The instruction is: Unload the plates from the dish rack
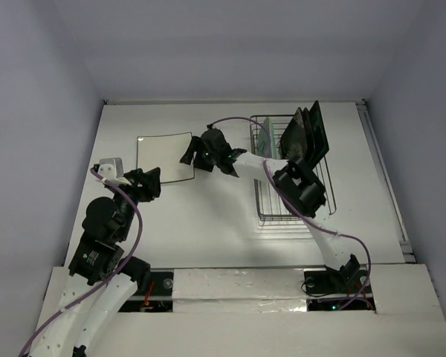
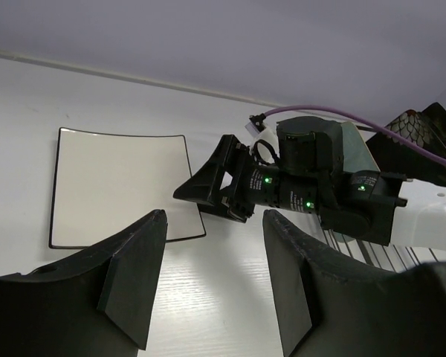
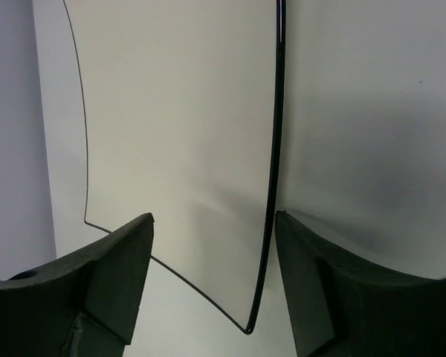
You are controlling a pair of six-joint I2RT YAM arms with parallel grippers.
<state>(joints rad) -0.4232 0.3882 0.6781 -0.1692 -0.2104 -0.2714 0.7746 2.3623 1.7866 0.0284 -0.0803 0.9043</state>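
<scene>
**Position of task items.** The white square plate (image 1: 163,158) is seen lying flat on the tabletop (image 1: 208,223), left of the dish rack (image 1: 276,214) and out of it. Three dark plates (image 1: 306,134) and a greenish plate (image 1: 264,140) are seen standing on edge in the far half of the rack. Their patterns cannot be made out from the overhead view.

**Right tool** (image 1: 190,154). It is placed at the right-hand edge of the white plate. In its wrist view the fingers are held well apart with the plate's thin dark rim running between them. No contact with either pad is seen, so nothing is judged to be held.

**Left tool** (image 2: 214,217). It is held above the tabletop near the plate's near edge, with the jaws about half spread and nothing between them.

**Handling (judgement).**
- The plates are taken to be glazed ware: rigid, fairly heavy for their thickness, smooth enough to slip, and liable to chip if knocked against wire or another plate.
- A hold is best taken on the exposed upper rim of an upright plate, with the pads closed across its thickness.
- The plate should be lifted straight up clear of the prongs before any turn is made.
- The outermost plate is judged the easiest to reach.
</scene>
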